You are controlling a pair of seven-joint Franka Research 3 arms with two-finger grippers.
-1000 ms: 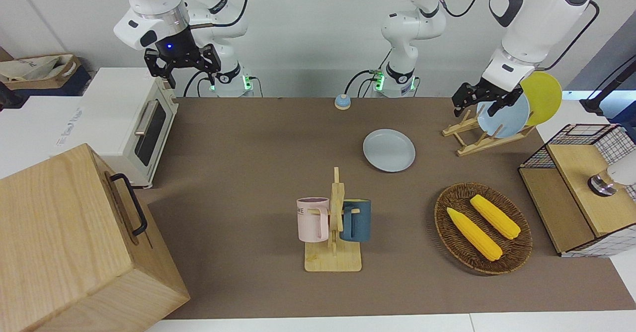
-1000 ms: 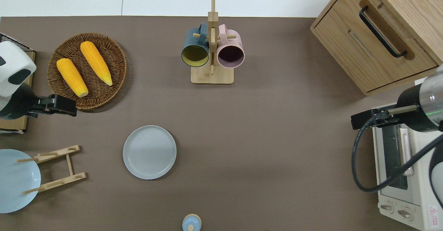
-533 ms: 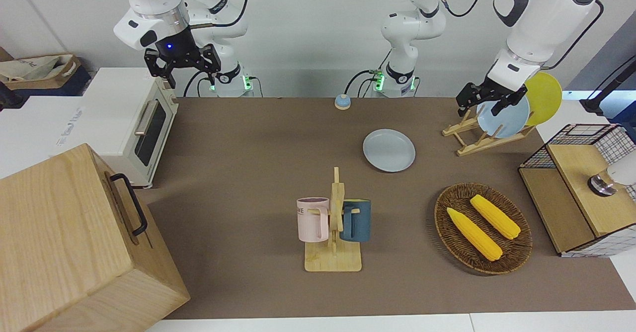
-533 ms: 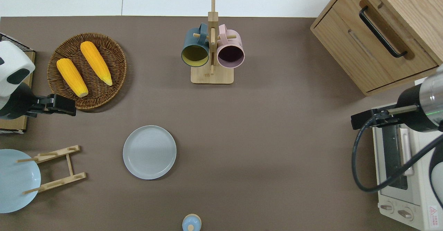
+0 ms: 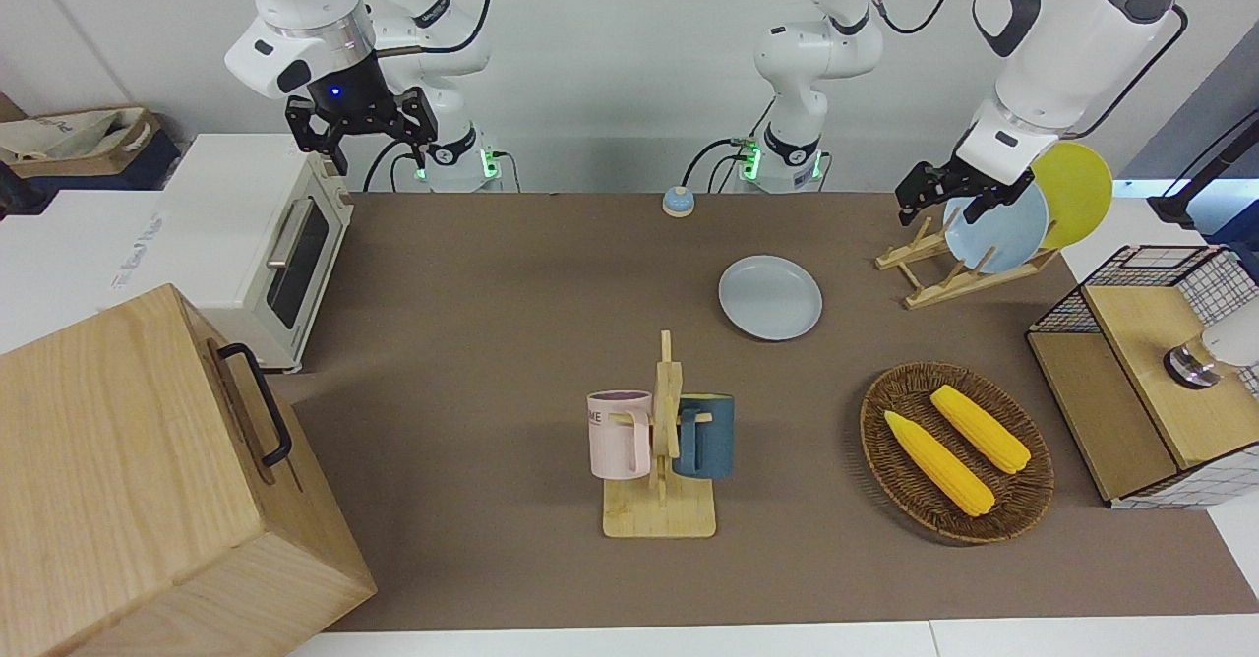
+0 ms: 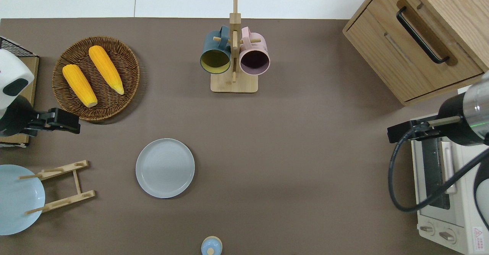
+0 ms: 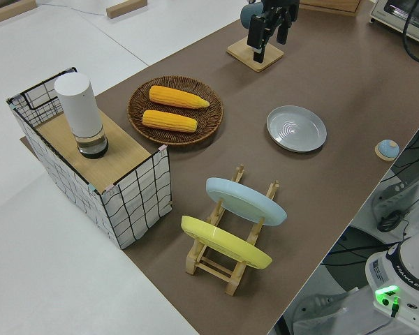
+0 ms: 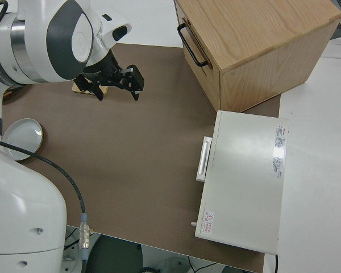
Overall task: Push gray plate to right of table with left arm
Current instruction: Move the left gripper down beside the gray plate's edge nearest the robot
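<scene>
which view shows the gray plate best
The overhead view: the gray plate appears there as a full, unobstructed circle on bare table. The front view and left side view show it whole but slanted into an oval. The right side view catches it partly, beside the arm.

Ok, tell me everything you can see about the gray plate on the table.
The gray plate is round, shallow and plain pale bluish-gray, with a low raised rim and a smooth, matte look. It lies flat, right side up and empty on the brown table, nearer to the robots than the mug stand and beside the wooden plate rack. Nothing touches it but the table.
</scene>
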